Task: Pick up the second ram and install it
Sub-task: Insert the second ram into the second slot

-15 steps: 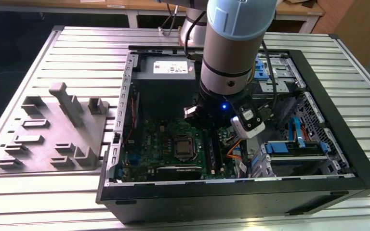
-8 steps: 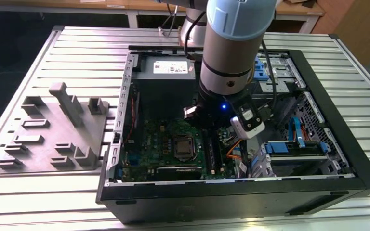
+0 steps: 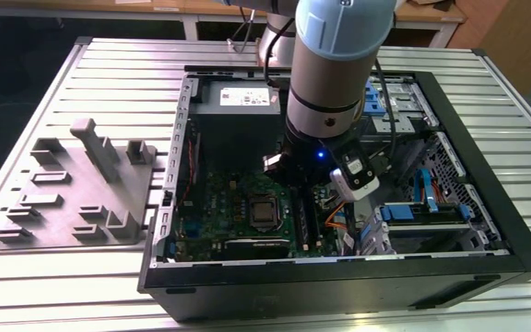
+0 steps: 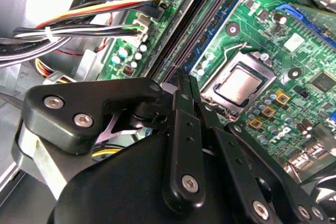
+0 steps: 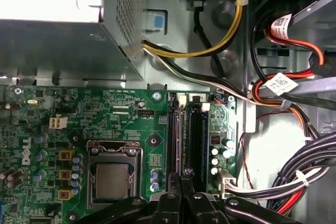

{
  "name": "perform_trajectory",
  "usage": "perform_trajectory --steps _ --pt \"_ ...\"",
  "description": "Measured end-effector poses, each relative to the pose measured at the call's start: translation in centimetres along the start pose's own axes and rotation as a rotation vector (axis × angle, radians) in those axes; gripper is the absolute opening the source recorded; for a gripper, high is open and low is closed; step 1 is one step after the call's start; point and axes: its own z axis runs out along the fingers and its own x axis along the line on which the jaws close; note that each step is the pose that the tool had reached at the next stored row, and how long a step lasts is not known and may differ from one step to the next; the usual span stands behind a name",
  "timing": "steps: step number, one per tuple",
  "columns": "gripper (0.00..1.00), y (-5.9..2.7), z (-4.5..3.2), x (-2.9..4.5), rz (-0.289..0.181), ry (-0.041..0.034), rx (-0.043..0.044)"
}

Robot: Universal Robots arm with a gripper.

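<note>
Gripper (image 4: 188, 92) low over the memory slots (image 5: 195, 140) of the motherboard (image 5: 121, 116).
Its jaws look shut with nothing between them, tips down at the second ram (image 4: 181, 80); pickup seems done, the ram already standing in its slot.

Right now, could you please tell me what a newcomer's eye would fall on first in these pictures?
The pale-blue robot arm reaching into the open computer case on the slatted table strikes first. In the first wrist view its black end effector hangs over the black memory slots of the green motherboard, beside the silver processor.
</note>
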Motion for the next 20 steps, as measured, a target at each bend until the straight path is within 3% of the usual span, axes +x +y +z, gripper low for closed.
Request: perform_trajectory --steps 20 --pt "0.08 -0.03 0.64 0.02 0.000 -0.0001 -0.0013"
